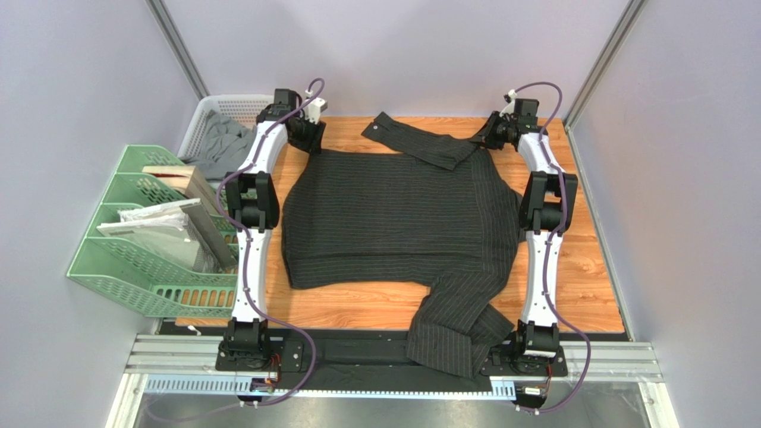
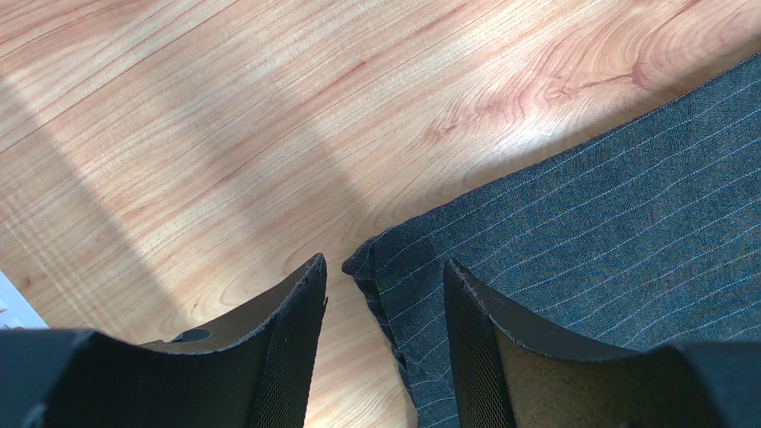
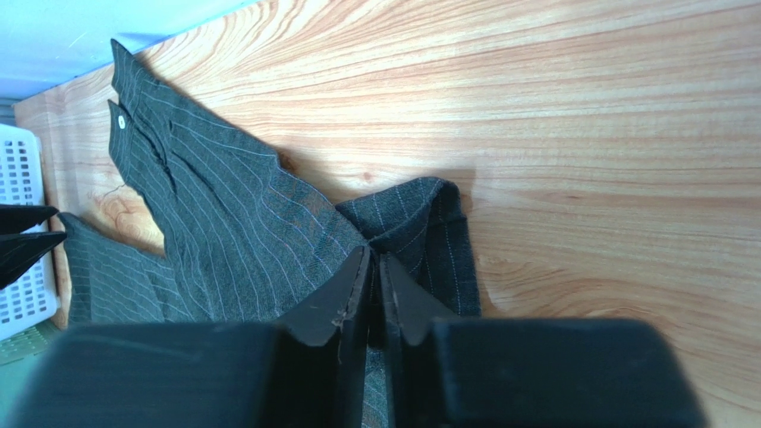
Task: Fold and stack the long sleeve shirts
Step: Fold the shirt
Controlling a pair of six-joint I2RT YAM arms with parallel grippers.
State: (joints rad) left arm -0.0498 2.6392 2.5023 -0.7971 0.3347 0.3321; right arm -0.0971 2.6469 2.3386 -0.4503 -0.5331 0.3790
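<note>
Pinstriped charcoal fabric covers most of the table [image 1: 589, 285]: the long sleeve shirt [image 1: 402, 218] lies spread flat across the middle, its body reaching from near the far edge to well short of the near edge. One sleeve is folded across the far edge and ends near the middle of that edge. The other trails off the near edge beside the right arm's base. At the shirt's far left corner the left gripper [image 2: 384, 267] hovers low with its fingers [image 2: 299, 308] moderately parted. The corner of the cloth lies in the gap between them, unclamped, with bare wood to one side. Near the far right corner of the table the right gripper [image 3: 375, 259] has its fingers drawn almost together on a bunched fold of the shirt, and the fabric gathers into creases at the tips. Off the far left corner stands a white basket [image 1: 207, 111] holding a grey garment [image 1: 219, 147]. A green file tray [image 1: 134, 267] with papers sits along the left edge.
</note>
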